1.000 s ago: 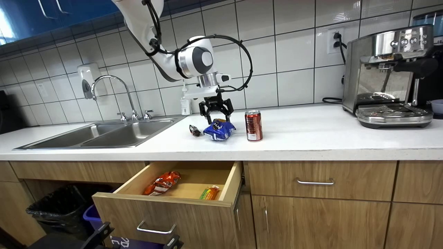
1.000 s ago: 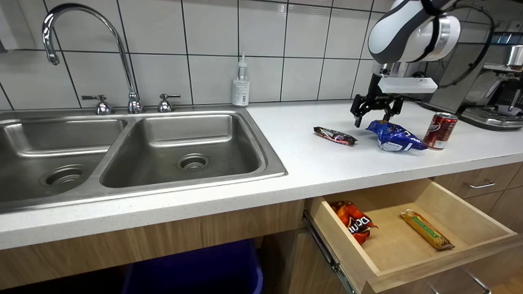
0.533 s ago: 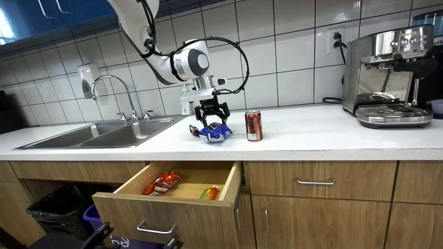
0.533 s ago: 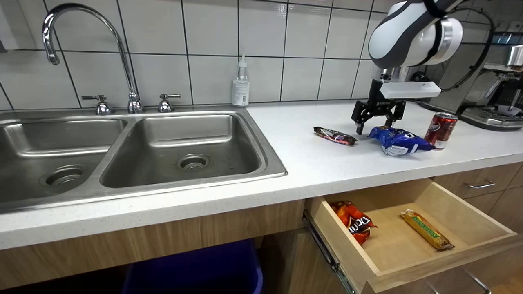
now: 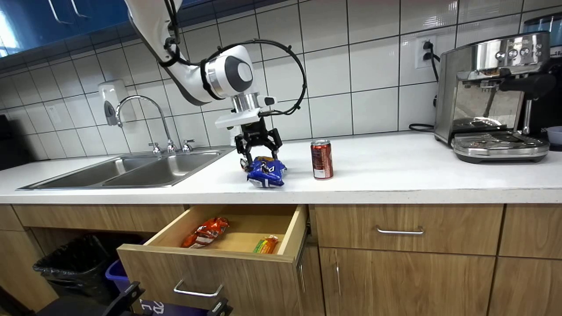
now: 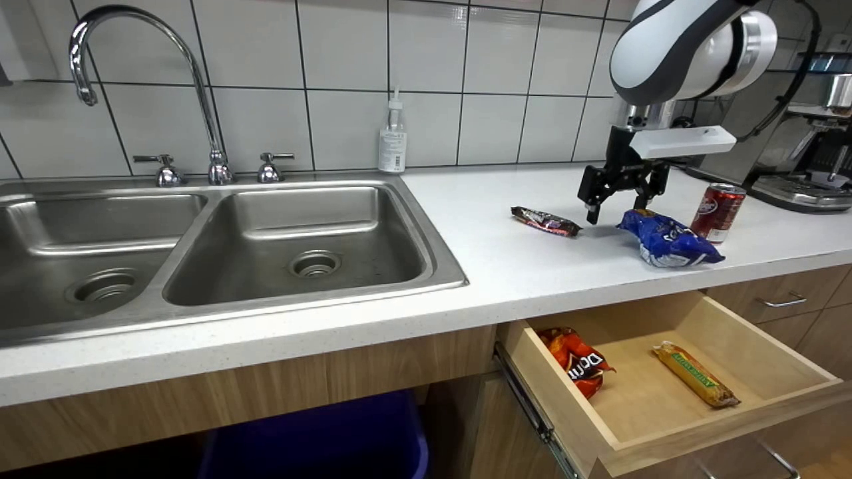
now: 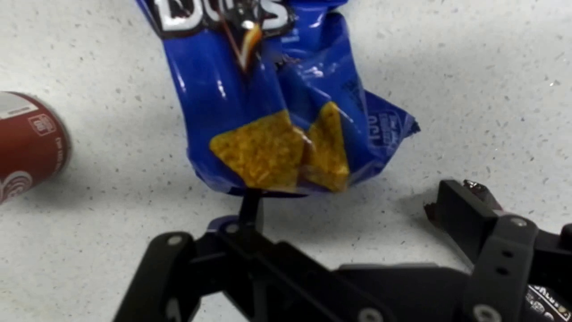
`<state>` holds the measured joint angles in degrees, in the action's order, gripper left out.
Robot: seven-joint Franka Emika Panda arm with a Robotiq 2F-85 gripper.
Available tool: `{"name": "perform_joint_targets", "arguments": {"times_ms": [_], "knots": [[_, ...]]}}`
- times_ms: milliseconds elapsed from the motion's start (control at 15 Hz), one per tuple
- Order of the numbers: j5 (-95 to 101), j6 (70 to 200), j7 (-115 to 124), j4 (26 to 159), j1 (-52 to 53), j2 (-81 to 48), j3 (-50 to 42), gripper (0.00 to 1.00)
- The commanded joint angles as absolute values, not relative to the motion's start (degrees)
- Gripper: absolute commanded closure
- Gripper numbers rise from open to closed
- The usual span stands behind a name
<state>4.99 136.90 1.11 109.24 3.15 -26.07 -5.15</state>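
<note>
My gripper (image 5: pixel 262 159) is open and low over the white counter, with nothing between its fingers. It also shows in an exterior view (image 6: pixel 617 213). A blue chip bag (image 5: pixel 266 173) lies just in front of it, towards the counter's front edge. In the wrist view (image 7: pixel 351 191) the left fingertip meets the bag's (image 7: pixel 263 94) lower edge and appears to touch it. The right fingertip stands apart from the bag, over the end of a dark wrapped bar (image 6: pixel 546 221). That bar is mostly hidden behind the gripper and bag in an exterior view (image 5: pixel 243 164).
A red can (image 5: pixel 322 159) stands beside the bag. An open drawer (image 6: pixel 725 426) below holds a red chip bag (image 6: pixel 576 362) and a yellow wrapped bar (image 6: pixel 695 374). A double sink (image 6: pixel 452 276), a bottle (image 6: pixel 393 141) and a coffee machine (image 5: pixel 491 96) stand around.
My gripper has moved towards the counter's front edge, staying open. The blue bag has slid and turned along with it towards that edge. The can, dark bar and drawer have not moved.
</note>
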Motion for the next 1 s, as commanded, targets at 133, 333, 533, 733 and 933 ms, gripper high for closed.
{"name": "perform_joint_targets", "arguments": {"times_ms": [133, 333, 533, 733, 933], "knots": [[7.53, 135.83, 4.45, 113.66, 3.39, -22.05, -4.93, 0.0], [7.55, 135.9, 4.56, 114.38, 3.36, -21.89, -4.86, 0.0], [7.73, 135.76, 4.82, 116.33, 3.54, -20.88, -4.89, 0.0], [7.98, 135.94, 5.4, 119.22, 3.61, -18.81, -5.05, 0.0], [8.63, 136.36, 6.19, 122.72, 3.64, -15.5, -5.0, 0.0]]}}
